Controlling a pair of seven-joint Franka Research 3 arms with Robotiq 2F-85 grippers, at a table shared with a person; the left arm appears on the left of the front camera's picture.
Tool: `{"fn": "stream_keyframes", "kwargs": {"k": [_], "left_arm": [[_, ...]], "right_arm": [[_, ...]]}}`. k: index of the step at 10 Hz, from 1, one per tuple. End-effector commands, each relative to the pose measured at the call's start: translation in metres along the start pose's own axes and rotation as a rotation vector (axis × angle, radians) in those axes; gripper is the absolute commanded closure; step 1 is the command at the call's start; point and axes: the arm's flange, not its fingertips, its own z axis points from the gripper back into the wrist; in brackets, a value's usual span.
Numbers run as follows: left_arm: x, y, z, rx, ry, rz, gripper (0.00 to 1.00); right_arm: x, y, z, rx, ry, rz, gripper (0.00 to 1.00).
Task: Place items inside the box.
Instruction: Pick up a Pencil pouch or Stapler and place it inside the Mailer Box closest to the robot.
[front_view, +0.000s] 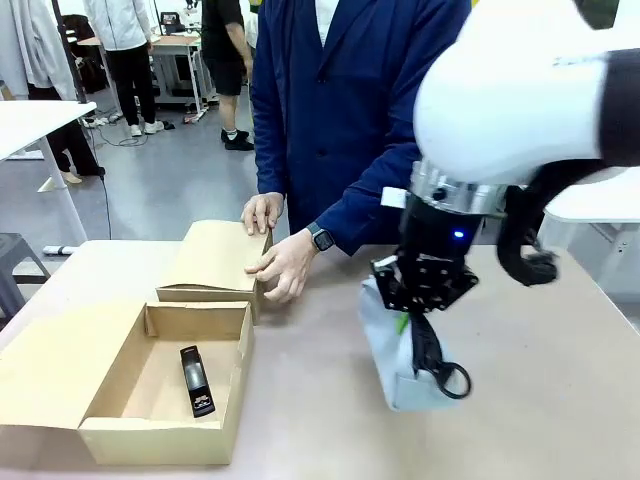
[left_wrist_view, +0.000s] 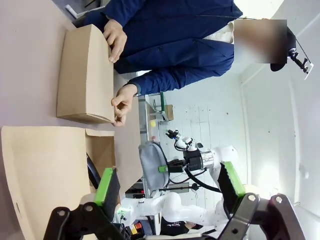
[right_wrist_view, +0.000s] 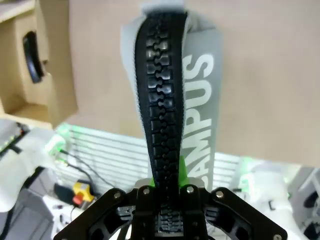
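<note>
A grey-blue zip pouch (front_view: 385, 350) with a black zipper and white "CAMPUS" lettering (right_wrist_view: 200, 100) hangs right of centre over the table, its lower end close to the surface. My right gripper (front_view: 405, 320) (right_wrist_view: 167, 186) is shut on its zipper edge. The open cardboard box (front_view: 110, 435) stands at the front left, also seen in the right wrist view (right_wrist_view: 50, 90). A black stapler (front_view: 196, 380) (right_wrist_view: 31, 57) lies inside it. My left gripper (left_wrist_view: 170, 185) is open and empty, above the box's flap (left_wrist_view: 45, 170), and the pouch (left_wrist_view: 150, 165) shows farther off.
A person in a dark blue coat stands at the far side. Both hands (front_view: 280, 265) rest on a closed cardboard box (front_view: 215, 260) (left_wrist_view: 85, 75) just behind the open one. Bare table (front_view: 560, 380) lies to the right and front of the pouch.
</note>
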Motion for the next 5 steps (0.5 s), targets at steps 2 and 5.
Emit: {"fn": "stream_keyframes", "kwargs": {"k": [2,5], "left_arm": [[-0.001,-0.001,0.000,-0.008,0.009,-0.021,0.00],[-0.001,-0.001,0.000,-0.008,0.009,-0.021,0.00]], "right_arm": [[-0.026,-0.056,0.030,0.002,-0.057,-0.100,0.89],[-0.086,-0.107,0.051,0.039,-0.167,-0.203,0.89]]}}
